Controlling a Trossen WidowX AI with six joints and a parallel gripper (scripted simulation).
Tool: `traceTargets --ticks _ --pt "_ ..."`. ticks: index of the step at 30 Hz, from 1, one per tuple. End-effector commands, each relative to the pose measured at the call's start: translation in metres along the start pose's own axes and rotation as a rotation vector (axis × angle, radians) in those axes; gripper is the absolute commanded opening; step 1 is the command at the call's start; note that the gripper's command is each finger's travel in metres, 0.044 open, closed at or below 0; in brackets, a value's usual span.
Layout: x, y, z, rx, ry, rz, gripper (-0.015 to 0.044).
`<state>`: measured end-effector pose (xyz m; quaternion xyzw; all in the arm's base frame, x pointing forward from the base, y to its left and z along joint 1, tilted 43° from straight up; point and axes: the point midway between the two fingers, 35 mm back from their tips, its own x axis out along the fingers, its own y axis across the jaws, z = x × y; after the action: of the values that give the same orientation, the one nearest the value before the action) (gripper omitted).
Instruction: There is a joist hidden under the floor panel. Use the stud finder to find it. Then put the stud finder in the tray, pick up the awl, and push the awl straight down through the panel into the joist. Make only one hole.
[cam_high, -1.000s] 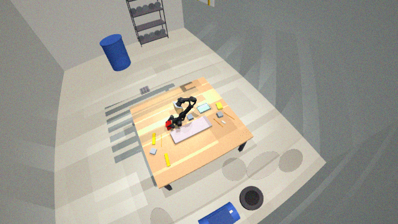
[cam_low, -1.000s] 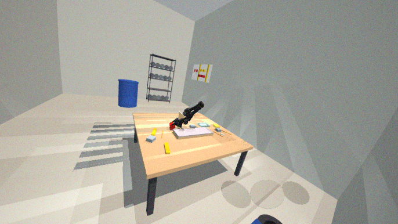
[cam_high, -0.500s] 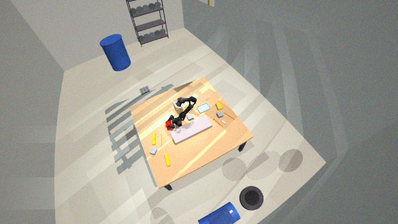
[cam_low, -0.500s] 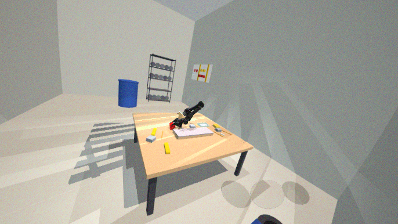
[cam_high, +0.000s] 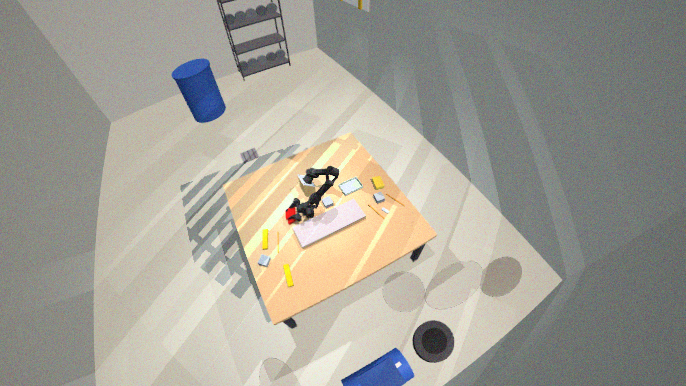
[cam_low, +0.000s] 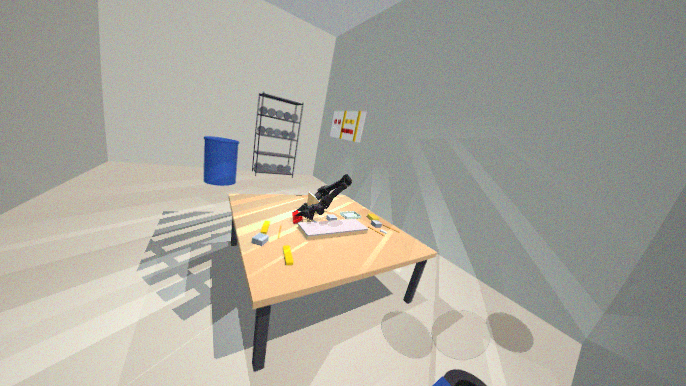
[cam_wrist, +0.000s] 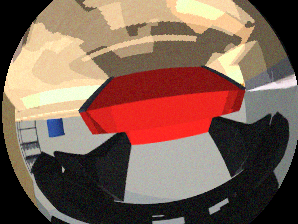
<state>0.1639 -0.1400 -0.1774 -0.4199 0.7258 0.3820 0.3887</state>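
Observation:
The red stud finder (cam_high: 289, 214) (cam_low: 296, 216) (cam_wrist: 162, 106) sits at the left end of the pale floor panel (cam_high: 332, 224) (cam_low: 336, 228), just off its corner. My gripper (cam_high: 295, 215) (cam_low: 300, 215) (cam_wrist: 169, 123) is low over the table there. Its fingers stand wide on either side of the stud finder and touch it. In the wrist view the red body fills the space between the fingertips. The tray (cam_high: 342, 187) (cam_low: 351, 215) lies behind the panel's right end. A small white tool (cam_high: 385, 210), apparently the awl, lies right of the panel. The joist is hidden.
Yellow blocks (cam_high: 265, 239) (cam_high: 288, 275) (cam_high: 377, 183) and small grey blocks (cam_high: 264, 260) (cam_high: 327, 201) (cam_high: 379, 197) lie scattered on the wooden table (cam_high: 340, 270). Thin orange sticks (cam_high: 375, 210) lie near the white tool. The arm's base stands behind the panel.

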Motion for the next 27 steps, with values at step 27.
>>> traceTargets --ticks 27 --pt "-0.0005 0.0 0.0005 -0.001 -0.001 0.0 0.0379"
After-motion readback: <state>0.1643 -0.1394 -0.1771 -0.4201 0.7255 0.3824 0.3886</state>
